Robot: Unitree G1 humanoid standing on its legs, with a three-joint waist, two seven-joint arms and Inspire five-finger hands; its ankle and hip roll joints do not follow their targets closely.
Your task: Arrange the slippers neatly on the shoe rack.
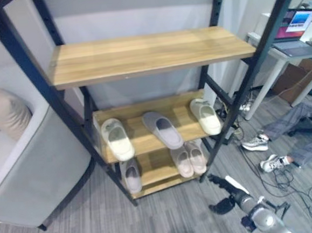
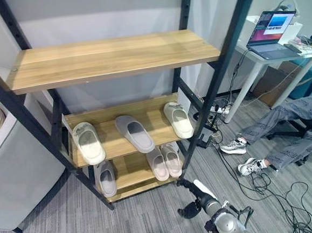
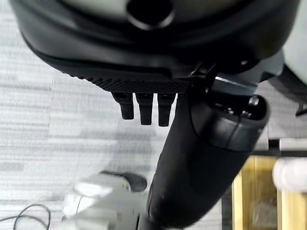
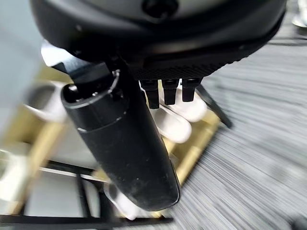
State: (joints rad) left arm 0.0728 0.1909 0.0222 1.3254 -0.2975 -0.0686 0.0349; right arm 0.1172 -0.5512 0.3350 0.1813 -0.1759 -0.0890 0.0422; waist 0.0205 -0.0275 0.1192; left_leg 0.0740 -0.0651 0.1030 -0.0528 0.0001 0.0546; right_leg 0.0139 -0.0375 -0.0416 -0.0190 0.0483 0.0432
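Note:
The shoe rack (image 1: 151,55) has a black frame and wooden shelves, and its top shelf is bare. The middle shelf holds a cream slipper (image 1: 117,139) at the left, a grey slipper (image 1: 163,130) in the middle and another cream slipper (image 1: 206,116) at the right. On the bottom shelf lie a grey slipper (image 1: 131,175) at the left and a pink pair (image 1: 189,159) at the right. My right hand (image 2: 201,193) hangs low over the floor, in front of the rack's right front leg. It is open and empty, fingers (image 4: 165,91) straight toward the pink pair (image 4: 175,125). My left hand (image 3: 144,103) is open over the carpet, holding nothing.
A grey armchair (image 1: 36,169) with a cushion stands close to the rack's left side. A seated person's legs and sneakers (image 1: 272,163) stretch across the floor at the right. There a white desk (image 2: 259,60) carries a laptop (image 2: 272,29). Cables (image 1: 291,184) lie on the carpet.

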